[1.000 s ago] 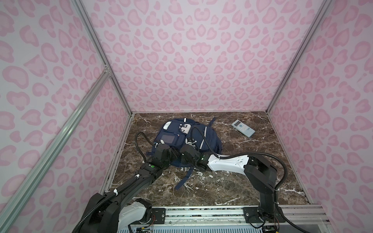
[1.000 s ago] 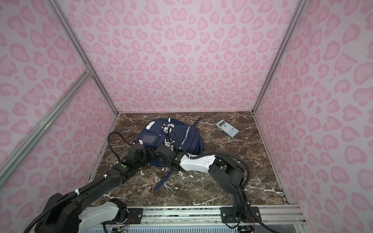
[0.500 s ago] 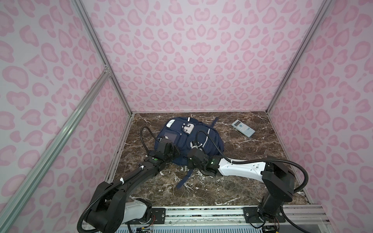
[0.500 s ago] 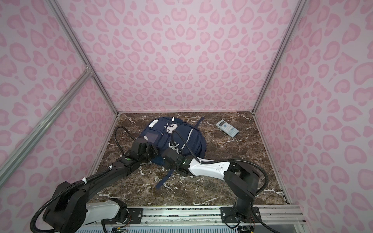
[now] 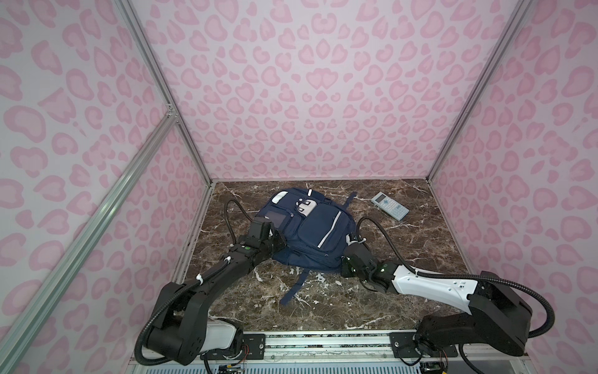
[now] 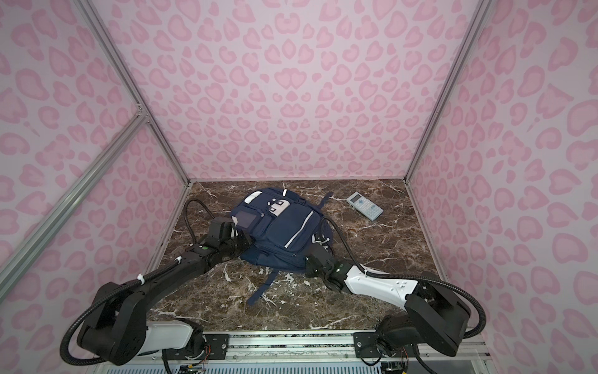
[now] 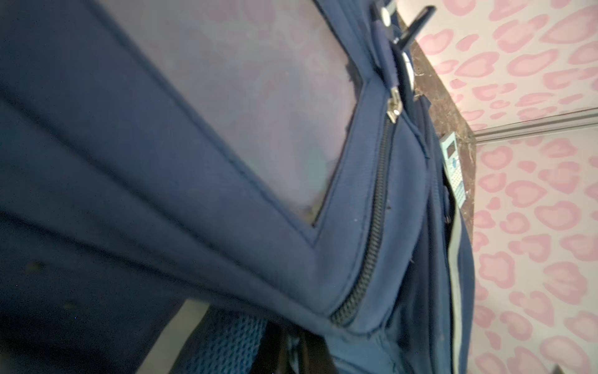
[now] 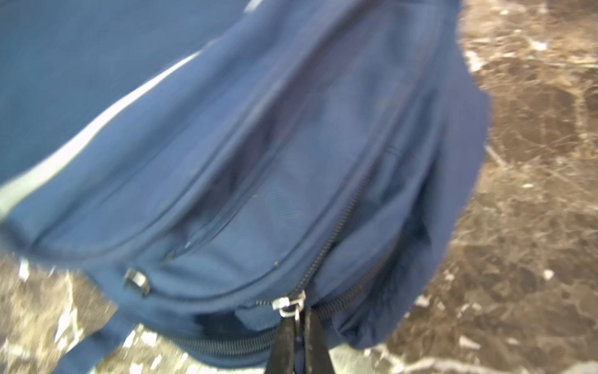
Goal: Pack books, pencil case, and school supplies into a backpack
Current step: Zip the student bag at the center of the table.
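The navy backpack lies flat on the marble floor, front pockets up. My left gripper presses into its left side, shut on the fabric there; the bag largely hides its fingers. At the near right corner my right gripper is shut on a zipper pull of the backpack. A pale calculator lies at the back right. Books and pencil case are out of view.
A loose navy strap trails from the backpack toward the front rail. Pink patterned walls enclose the floor on three sides. Cables loop up from both wrists beside the bag.
My left gripper has stayed at the backpack's left side, barely shifting. My right gripper, still shut on the zipper pull, has travelled right along the bag's near edge.
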Motion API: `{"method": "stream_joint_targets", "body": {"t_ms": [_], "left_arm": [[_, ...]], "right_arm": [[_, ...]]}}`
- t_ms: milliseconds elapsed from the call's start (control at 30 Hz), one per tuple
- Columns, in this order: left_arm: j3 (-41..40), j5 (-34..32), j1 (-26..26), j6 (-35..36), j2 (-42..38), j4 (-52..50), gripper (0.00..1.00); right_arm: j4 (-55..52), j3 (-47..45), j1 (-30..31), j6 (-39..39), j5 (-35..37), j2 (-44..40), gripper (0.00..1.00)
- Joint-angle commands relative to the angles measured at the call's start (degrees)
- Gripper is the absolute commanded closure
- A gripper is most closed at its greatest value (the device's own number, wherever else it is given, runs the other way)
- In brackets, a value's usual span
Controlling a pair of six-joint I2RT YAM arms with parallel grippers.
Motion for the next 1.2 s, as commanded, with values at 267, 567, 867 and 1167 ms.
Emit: {"method": "stream_joint_targets", "body": {"t_ms": [267, 567, 867, 1167], "left_arm": [[-7.6, -1.4, 0.4, -1.3, -11.7, 2.0, 0.46], [-15.4, 0.4, -6.3, -6.2, -15.0, 20.9, 0.20], [-11.1, 1.3, -8.5, -7.0, -4.2, 20.2, 0.64], [-10.2, 5.1, -2.1, -4.8, -10.1, 7.4, 0.97]], "right_arm": [[5.0, 21.9, 8.5, 0.9, -4.6, 18.0, 1.00], [9.0, 21.2, 9.3, -1.0, -9.2, 20.0, 1.00], [10.9, 19.8, 9.3, -1.3, -10.5, 19.1, 1.00], [2.4, 6.6, 3.9, -1.6, -3.7, 10.3, 1.00]]}}
